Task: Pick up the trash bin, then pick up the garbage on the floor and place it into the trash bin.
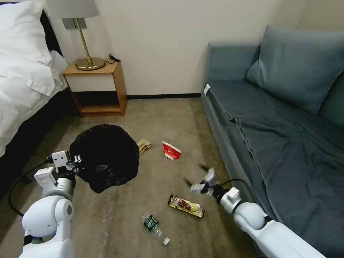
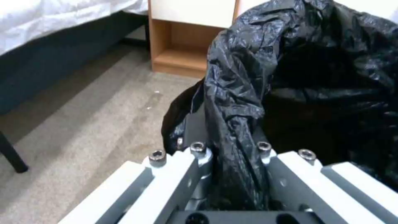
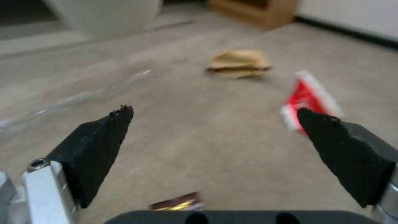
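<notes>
Holding the trash bin (image 1: 104, 157) by its bag-draped rim with our left end effector (image 1: 73, 159), we move the right end effector (image 1: 199, 177) wide open near the snack wrapper (image 1: 186, 206), lying crosswise on the floor (image 1: 161, 118) nearest our right arm.

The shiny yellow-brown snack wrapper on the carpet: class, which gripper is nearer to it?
Right. The right gripper moves open near the shiny yellow-brown snack wrapper; the left gripper is farther off, clamped on the black-bagged trash bin.
</notes>
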Robot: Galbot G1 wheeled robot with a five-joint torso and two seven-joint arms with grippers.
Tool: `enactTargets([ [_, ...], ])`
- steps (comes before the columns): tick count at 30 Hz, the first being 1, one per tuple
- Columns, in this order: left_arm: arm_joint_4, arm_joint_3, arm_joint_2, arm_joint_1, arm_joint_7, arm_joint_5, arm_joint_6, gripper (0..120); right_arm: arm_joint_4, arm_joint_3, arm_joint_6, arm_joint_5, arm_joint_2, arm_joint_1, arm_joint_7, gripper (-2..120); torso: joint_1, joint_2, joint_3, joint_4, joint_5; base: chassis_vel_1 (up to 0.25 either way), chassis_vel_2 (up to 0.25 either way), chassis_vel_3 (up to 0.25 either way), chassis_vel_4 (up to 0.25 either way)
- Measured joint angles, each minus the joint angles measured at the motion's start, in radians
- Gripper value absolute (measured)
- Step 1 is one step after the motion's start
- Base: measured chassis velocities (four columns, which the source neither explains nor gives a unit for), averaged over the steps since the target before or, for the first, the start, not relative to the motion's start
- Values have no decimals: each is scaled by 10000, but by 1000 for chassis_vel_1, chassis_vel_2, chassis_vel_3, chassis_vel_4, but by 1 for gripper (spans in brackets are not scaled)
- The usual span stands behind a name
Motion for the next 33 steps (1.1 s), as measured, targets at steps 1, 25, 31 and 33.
enactTargets([
  [1, 0, 0, 0, 0, 0, 0, 0, 4, 0, 0, 0, 0, 0, 0, 0, 100, 0, 0, 0, 0, 0, 0, 0, 0, 0],
  [25, -458, -320, -505, 494, -43, 220, -264, 4, -314, -6787, -3700, 5617, 1758, 3740, 3151, 100, 0, 0, 0, 1, -3, 0, 0, 0, 0],
  [31, -523, -304, -738, 750, -36, 423, -472, 4, -782, -7106, -4611, 5898, 2863, 3801, 3821, 100, 0, 0, 0, 4, 0, 0, 0, 0, 0],
  [33, -597, -351, -787, 842, -33, 469, -514, 4, -953, -7145, -4930, 5894, 3068, 3775, 3850, 100, 0, 0, 0, 2, -3, 0, 0, 0, 0],
])
